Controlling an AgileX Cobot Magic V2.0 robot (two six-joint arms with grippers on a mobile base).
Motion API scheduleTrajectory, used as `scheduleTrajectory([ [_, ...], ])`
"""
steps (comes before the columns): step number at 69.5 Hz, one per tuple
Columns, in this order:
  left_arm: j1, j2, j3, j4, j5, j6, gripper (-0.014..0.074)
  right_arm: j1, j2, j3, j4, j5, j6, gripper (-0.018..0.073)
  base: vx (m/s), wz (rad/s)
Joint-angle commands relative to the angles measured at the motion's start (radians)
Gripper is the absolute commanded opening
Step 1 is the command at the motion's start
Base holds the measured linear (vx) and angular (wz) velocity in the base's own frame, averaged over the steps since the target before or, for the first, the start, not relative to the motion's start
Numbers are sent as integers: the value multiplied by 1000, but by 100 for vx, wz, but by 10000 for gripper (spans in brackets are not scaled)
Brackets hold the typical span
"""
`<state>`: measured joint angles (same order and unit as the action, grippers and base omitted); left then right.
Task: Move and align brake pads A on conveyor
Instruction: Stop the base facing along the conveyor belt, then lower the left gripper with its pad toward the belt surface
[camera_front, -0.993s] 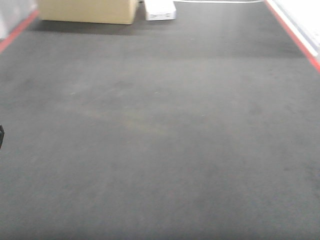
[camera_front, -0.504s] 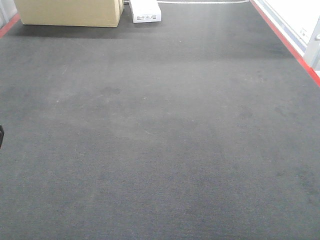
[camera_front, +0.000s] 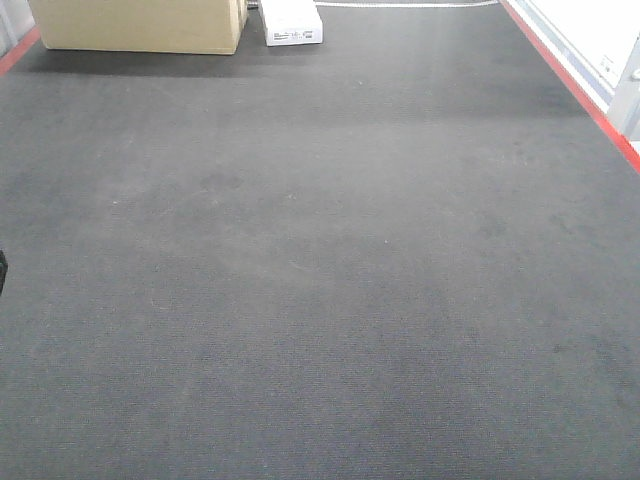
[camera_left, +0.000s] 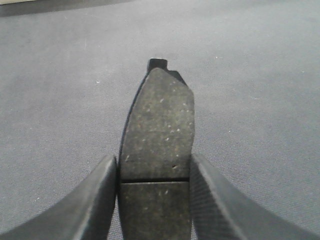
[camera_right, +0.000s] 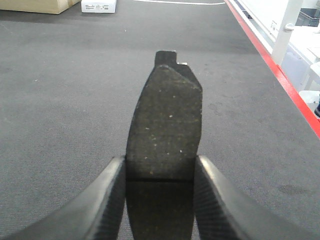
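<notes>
Over the conveyor (camera_front: 320, 290), the left gripper (camera_left: 154, 172) clamps a brake pad (camera_left: 159, 125), tab end pointing away. The right gripper (camera_right: 159, 172) grips another brake pad (camera_right: 165, 120) likewise. At the conveyor's far end sit a cardboard box (camera_front: 135, 25) and a white box (camera_front: 292, 25).

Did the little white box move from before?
No. The white box still sits just beside the cardboard box; both shifted left in the picture together, so the view moved.

The right gripper (camera_right: 159, 172) has a brake pad (camera_right: 165, 120) pinched by its long edges. The groove (camera_right: 160, 180) sits level with the fingertips (camera_right: 116, 172), and the end tab (camera_right: 166, 57) points away. Grey conveyor (camera_right: 60, 100) behind it, red stripe (camera_right: 282, 77) along the right edge, and a white box (camera_right: 98, 6) far off, top left.
</notes>
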<state>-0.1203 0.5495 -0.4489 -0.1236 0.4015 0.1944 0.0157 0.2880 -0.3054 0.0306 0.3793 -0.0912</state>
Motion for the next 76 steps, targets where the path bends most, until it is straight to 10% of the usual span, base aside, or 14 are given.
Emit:
scheduleTrajectory([
  [1,-4,3,-27,-12,-90,-4,73,-4,5,-30,-2,-97,-8,59,0,0],
  [23,-4,10,-28,-48,-173,2,73,-4,5,-30,-2,-97,-8,59,0,0],
  [40,-23,199,-164,-91,-126,176,76,-4,5,-30,-2,-97,-8,59,0,0],
  [60,-204,537,-378,-232,-96,427,82,-4,5,-30,-2,-97,-8,59,0,0],
  [76,-310,759,-517,-230,57,374,87,-4,5,-30,-2,-97,-8,59,0,0],
])
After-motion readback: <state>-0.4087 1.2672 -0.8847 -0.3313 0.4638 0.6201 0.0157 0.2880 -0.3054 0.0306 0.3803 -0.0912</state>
